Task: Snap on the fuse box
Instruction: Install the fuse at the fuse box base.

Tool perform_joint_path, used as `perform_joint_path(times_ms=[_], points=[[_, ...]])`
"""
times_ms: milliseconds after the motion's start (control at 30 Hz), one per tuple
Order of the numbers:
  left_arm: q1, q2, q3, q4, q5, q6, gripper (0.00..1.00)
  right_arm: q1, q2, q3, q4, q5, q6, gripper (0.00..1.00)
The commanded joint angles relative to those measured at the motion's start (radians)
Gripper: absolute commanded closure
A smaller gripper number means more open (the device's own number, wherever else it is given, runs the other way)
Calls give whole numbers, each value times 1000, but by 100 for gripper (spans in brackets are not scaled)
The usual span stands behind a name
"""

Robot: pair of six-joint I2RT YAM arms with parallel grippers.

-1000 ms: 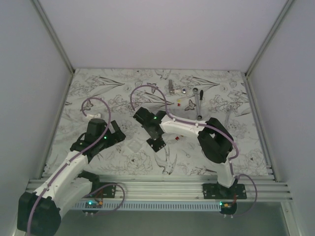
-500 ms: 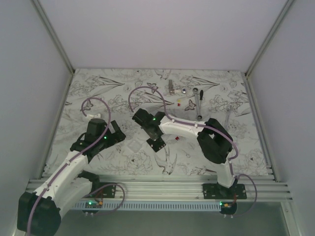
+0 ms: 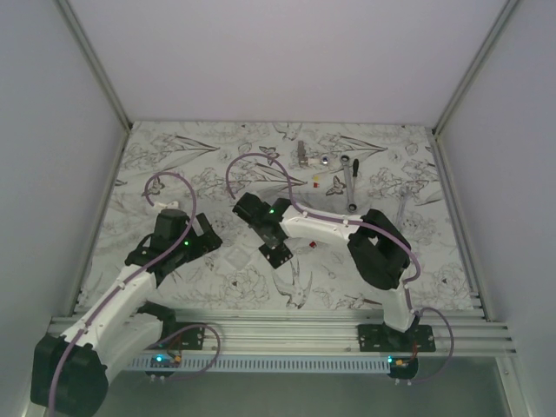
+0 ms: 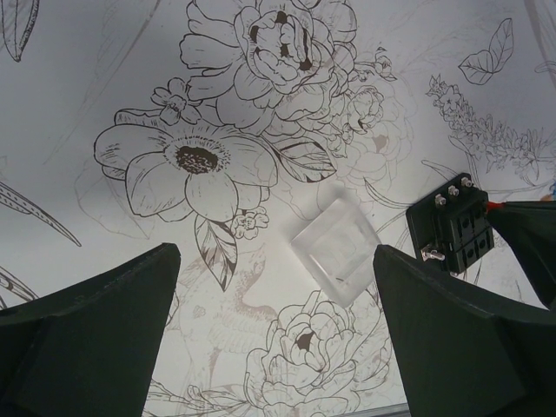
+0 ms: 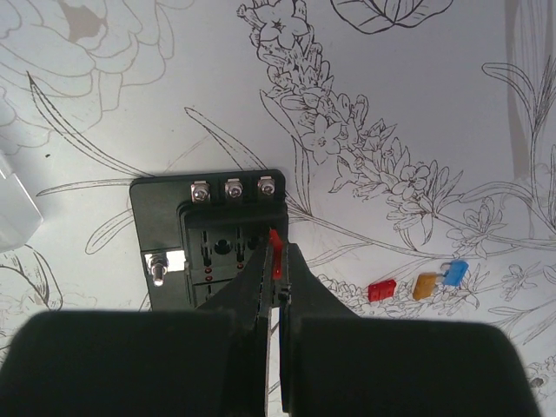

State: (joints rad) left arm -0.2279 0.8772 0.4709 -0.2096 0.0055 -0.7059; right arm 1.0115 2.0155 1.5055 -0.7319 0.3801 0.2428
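Pinching a small red fuse (image 5: 275, 244) in the right end effector (image 5: 276, 265), fingertips squeezed narrow on it, fuse poking out ahead of the tips. Directly beneath and just ahead of that: the fuse box (image 5: 204, 248), black, flat on the counter (image 5: 452, 130), roughly mid-counter in the top view. Showing three screw terminals along its far edge and one on its left side in the right wrist view; near part hidden behind the end effector, so no firm call on long axis. Appears lined up over a slot row toward the box's right side; cannot tell whether touching the slot or just above. Probably the fuse-seating step, with a short straight push down called for, blades kept square to the slot, otherwise risk of jamming or shoving the box sideways. Hovering spread wide with the left end effector (image 4: 274, 256), holding nothing, above a clear square lid (image 4: 334, 250) lying on the counter. Seen from the left wrist, box just beside the lid, off to the right, near but not touching. Clearly nearer to the right arm; lid nearer to the left. Also three loose fuses (image 5: 425, 285), red, orange, blue, on the counter right of the box, apart from it. Lid not yet on, box top uncovered.
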Motion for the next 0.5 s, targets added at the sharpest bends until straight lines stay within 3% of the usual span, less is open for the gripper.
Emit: perform_joint_path(times_ms=[0,467], points=[[7,4,-13,2,11,-4,0,10,10,-4,25,-19,-1,100],[8,3,-16,3,13,-7,0,10,2,2,-9,11,10,100]])
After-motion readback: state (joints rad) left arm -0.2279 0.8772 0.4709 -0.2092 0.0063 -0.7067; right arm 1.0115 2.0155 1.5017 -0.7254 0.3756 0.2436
